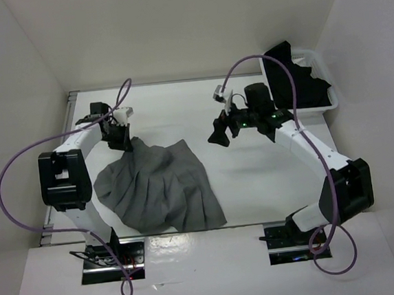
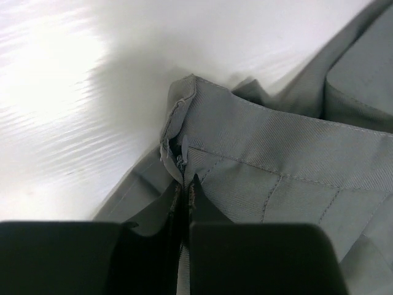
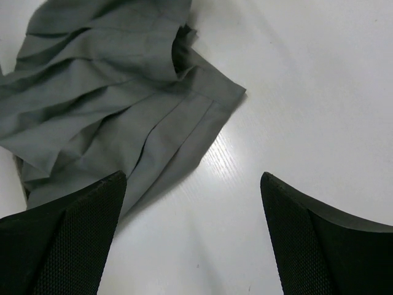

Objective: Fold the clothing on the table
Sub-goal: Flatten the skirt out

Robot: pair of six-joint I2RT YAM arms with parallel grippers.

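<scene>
A robot lab cell: white table (image 1: pixel 262 176) boxed in by white walls (image 1: pixel 172 25), two cabled arms (image 1: pixel 307 145) bolted on.

You have a medium-grey pleated skirt (image 1: pixel 160 186) at centre left on the plain white bench (image 1: pixel 262 176). At upper right, a white bin (image 1: pixel 330 87) holds a black item (image 1: pixel 301 86), probably cloth. The cables (image 1: pixel 250 58) are purple. The left end effector (image 2: pixel 187 192) and right end effector (image 3: pixel 191 177) are black.
</scene>
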